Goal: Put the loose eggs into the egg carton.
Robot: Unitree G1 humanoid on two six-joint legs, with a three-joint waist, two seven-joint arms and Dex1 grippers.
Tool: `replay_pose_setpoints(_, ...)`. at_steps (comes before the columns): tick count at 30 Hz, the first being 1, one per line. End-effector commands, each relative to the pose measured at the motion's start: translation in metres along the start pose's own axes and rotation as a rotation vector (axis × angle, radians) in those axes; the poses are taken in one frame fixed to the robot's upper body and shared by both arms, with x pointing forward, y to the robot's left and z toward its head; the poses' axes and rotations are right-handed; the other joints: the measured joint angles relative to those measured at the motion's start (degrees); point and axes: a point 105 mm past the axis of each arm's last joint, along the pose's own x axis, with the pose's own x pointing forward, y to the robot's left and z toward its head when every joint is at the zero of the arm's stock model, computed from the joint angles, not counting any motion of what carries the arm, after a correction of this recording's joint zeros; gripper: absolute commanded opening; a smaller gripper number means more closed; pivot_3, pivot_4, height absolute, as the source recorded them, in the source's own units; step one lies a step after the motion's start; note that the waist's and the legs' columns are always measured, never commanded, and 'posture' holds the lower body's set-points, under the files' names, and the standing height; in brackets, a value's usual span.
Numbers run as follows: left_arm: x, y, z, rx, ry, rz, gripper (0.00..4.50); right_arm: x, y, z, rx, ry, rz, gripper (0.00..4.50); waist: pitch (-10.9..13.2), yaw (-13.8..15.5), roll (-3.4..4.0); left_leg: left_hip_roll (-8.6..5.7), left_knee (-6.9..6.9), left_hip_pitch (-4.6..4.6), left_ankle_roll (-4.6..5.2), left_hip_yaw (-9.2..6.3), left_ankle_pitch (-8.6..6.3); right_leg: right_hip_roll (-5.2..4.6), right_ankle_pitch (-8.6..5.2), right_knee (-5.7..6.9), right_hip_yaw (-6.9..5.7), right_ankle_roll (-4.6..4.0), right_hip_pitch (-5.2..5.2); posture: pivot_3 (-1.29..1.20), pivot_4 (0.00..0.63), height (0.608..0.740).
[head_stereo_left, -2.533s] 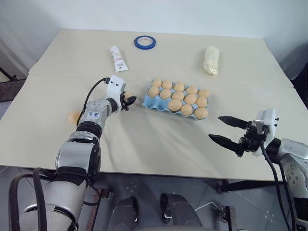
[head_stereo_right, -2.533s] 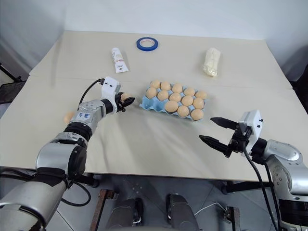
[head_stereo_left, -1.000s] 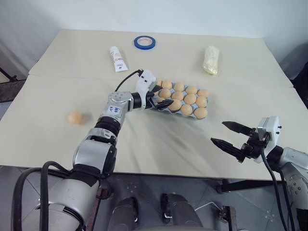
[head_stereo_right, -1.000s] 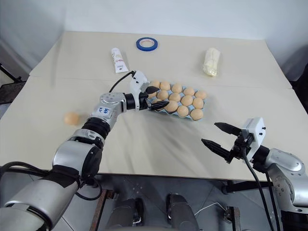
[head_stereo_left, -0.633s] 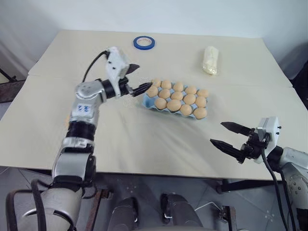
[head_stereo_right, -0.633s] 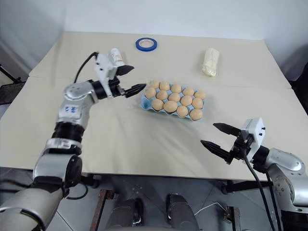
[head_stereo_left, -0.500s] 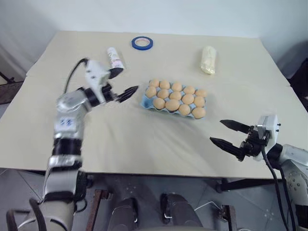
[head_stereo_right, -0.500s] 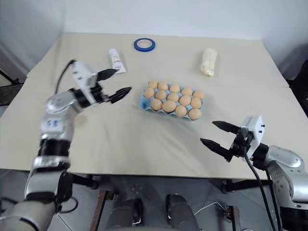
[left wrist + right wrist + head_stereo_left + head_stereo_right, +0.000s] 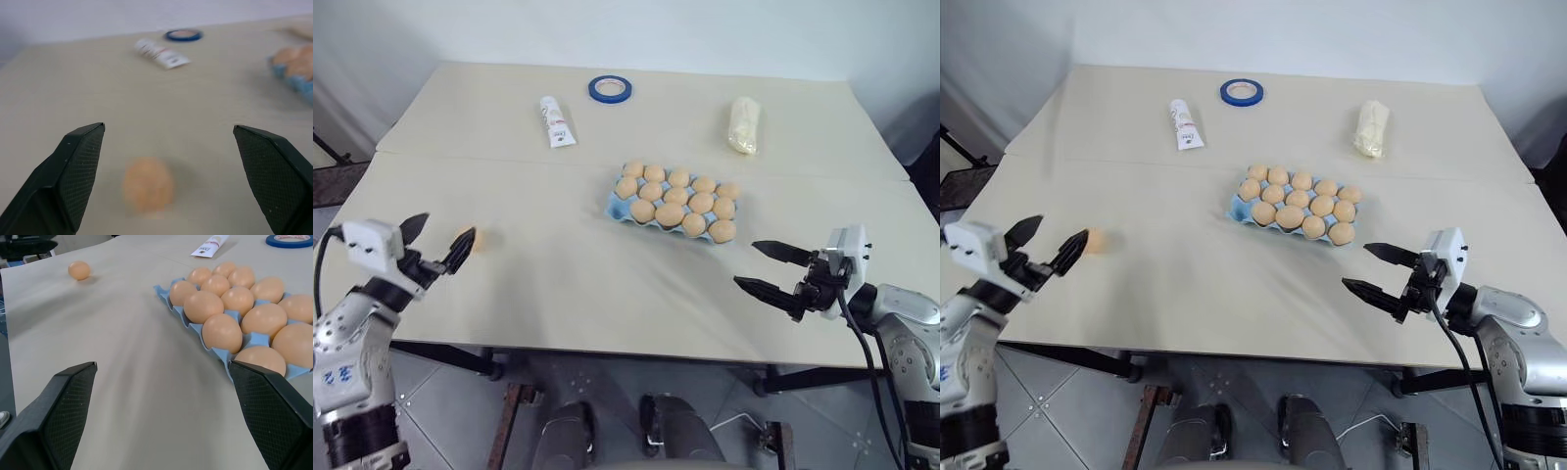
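Left gripper [image 9: 435, 245] hangs at the tabletop's left edge, black fingers spread wide, holding nothing. Just beyond its fingertips lies one loose egg [image 9: 468, 238], a small smooth pale orange-tan oval, alone on the beige cloth-covered tabletop [image 9: 558, 284] near the left edge; in the left wrist view it [image 9: 148, 184] sits between the two fingers, ahead of them, not touched. Wide bare cloth between that egg and the carton, and along the whole near edge.

Far left-centre: white squeeze tube [image 9: 554, 120] lying flat, and a blue tape ring [image 9: 608, 88] near the far edge, both well apart from the carton.

Centre: light blue moulded egg carton [image 9: 616, 207], lidless, set at a slant, its cups filled with eggs [image 9: 677, 201] of the same tan, sitting upright in rows; blue rim shows at the left end and between eggs. Whether any cup is free cannot be told.

Far right-centre: pale yellow lumpy bag [image 9: 744, 123] near the far edge.

Right gripper [image 9: 770, 268] hovers over the near right corner, fingers wide apart and empty, pointing left toward the carton, well apart from it.
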Motion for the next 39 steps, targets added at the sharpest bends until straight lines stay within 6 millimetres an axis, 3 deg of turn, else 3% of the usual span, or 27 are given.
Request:
replay_pose_setpoints(1,-0.013,0.003,0.011,-0.016,-0.049,0.063,4.48,0.001,0.001,0.006,-0.022,-0.019,0.016,4.50,0.00,0.01,-0.02,0.00,-0.01,-0.01,-0.01,0.00,-0.01,0.00,0.00,-0.03,-0.01,0.00,0.00,0.00,0.150,0.740)
replay_pose_setpoints(10,-0.019,0.000,0.009,-0.057,-0.029,0.103,4.48,0.005,-0.001,0.008,-0.026,-0.025,0.032,4.50,-0.01,0.03,-0.02,0.01,-0.04,-0.04,-0.23,-0.02,-0.16,0.02,0.01,-0.11,-0.03,-0.06,0.00,0.00,0.150,0.740)
replay_pose_setpoints(22,0.043,0.015,0.001,-0.078,0.040,0.124,4.48,0.005,-0.002,0.011,-0.039,-0.028,0.023,4.50,-0.01,0.07,-0.02,0.01,-0.06,-0.09,-0.13,-0.02,-0.10,0.03,0.01,-0.18,-0.10,-0.07,-0.03,0.00,0.150,0.740)
replay_pose_setpoints(26,0.062,0.011,-0.015,-0.087,0.120,0.086,4.48,0.002,-0.001,0.012,-0.042,-0.023,0.010,4.50,-0.01,-0.03,-0.02,0.01,-0.12,-0.11,-0.01,-0.01,-0.06,0.02,0.01,-0.23,-0.10,-0.06,-0.04,0.00,0.150,0.740)
replay_pose_setpoints(31,0.072,0.005,-0.033,-0.106,0.209,0.052,4.48,-0.001,0.000,0.012,-0.044,-0.016,-0.003,4.50,0.00,-0.11,-0.02,0.05,-0.18,-0.11,-0.06,0.03,-0.08,0.05,0.01,-0.23,-0.09,-0.06,-0.11,0.00,0.150,0.740)
replay_pose_setpoints(34,0.073,0.003,-0.037,-0.119,0.238,0.055,3.85,-0.003,0.000,0.012,-0.046,-0.013,-0.013,4.50,-0.01,-0.04,-0.02,0.05,-0.16,-0.11,-0.07,0.02,-0.08,0.05,0.00,-0.22,-0.10,-0.07,-0.11,0.00,0.150,0.740)
replay_pose_setpoints(39,0.073,0.004,-0.036,-0.123,0.237,0.060,2.20,-0.004,-0.001,0.012,-0.046,-0.008,-0.019,4.50,-0.01,0.03,-0.02,0.04,-0.15,-0.11,-0.21,0.01,-0.16,0.02,0.01,-0.21,-0.10,-0.06,-0.09,0.00,0.150,0.740)
